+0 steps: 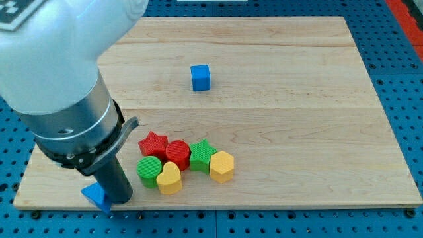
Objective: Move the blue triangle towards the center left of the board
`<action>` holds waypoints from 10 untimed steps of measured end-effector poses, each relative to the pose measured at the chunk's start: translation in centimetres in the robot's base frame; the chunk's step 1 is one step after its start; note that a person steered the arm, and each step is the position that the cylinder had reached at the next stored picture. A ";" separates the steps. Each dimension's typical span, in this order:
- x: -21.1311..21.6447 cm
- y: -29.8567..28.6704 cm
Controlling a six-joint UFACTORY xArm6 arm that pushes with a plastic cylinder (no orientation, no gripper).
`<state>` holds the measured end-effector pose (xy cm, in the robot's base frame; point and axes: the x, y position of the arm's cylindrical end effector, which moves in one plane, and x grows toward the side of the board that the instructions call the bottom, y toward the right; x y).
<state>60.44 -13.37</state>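
The blue triangle [96, 195] lies at the view's bottom left corner of the wooden board [277, 132], partly hidden by the rod. My tip [121, 199] rests just to the right of the triangle, touching or nearly touching it. The arm's large grey body covers the view's upper left.
A blue cube [201, 77] sits at the upper middle. A cluster lies right of my tip: red star [153, 143], red cylinder [177, 154], green star [201, 154], green cylinder [150, 170], yellow heart [170, 178], yellow hexagon [222, 166]. The board's bottom edge is close below the triangle.
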 end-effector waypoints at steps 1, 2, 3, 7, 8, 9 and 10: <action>-0.4 0.0; -0.4 1.7; 1.4 4.4; 1.1 -13.0; -1.5 -14.4; -6.7 -11.0; -9.0 -8.5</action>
<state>51.42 -21.86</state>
